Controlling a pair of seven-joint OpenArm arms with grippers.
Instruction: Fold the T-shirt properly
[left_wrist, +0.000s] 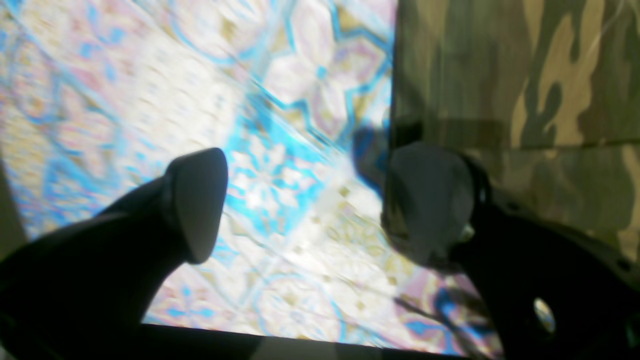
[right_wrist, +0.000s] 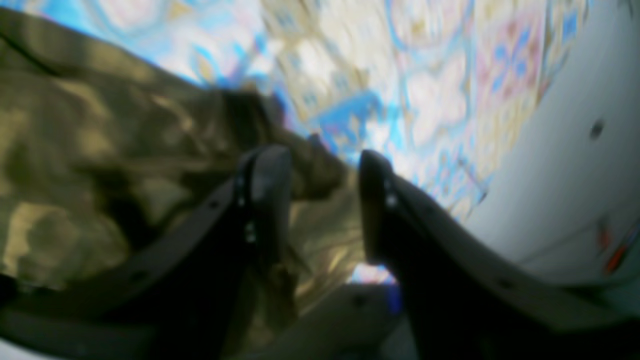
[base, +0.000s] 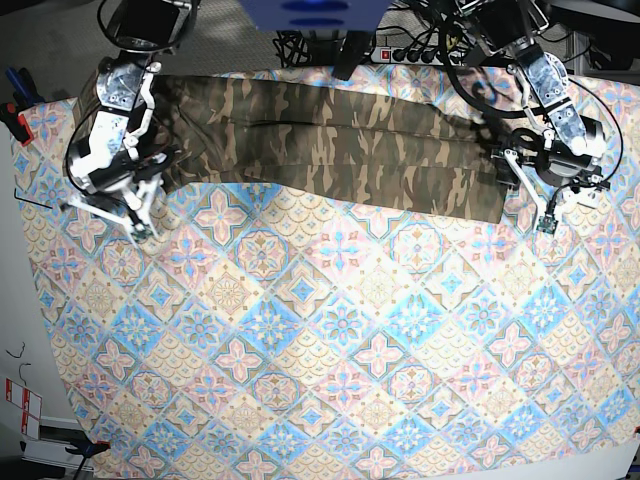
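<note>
The camouflage T-shirt (base: 330, 140) lies as a long folded band across the far part of the patterned tablecloth (base: 340, 330). My left gripper (base: 525, 195) is at the band's right end. In the left wrist view it (left_wrist: 310, 205) is open and empty, with one finger (left_wrist: 430, 200) over the edge of the shirt (left_wrist: 500, 75). My right gripper (base: 135, 200) is at the band's left end. In the blurred right wrist view it (right_wrist: 320, 200) is open, and a rumpled edge of the shirt (right_wrist: 125, 150) reaches into the gap between its fingers.
A power strip and cables (base: 420, 45) lie beyond the table's far edge. Red-handled tools (base: 15, 120) sit at the left edge. A pale bare surface (right_wrist: 550, 175) borders the cloth beside the right gripper. The tablecloth (left_wrist: 150, 75) stretches toward the near edge.
</note>
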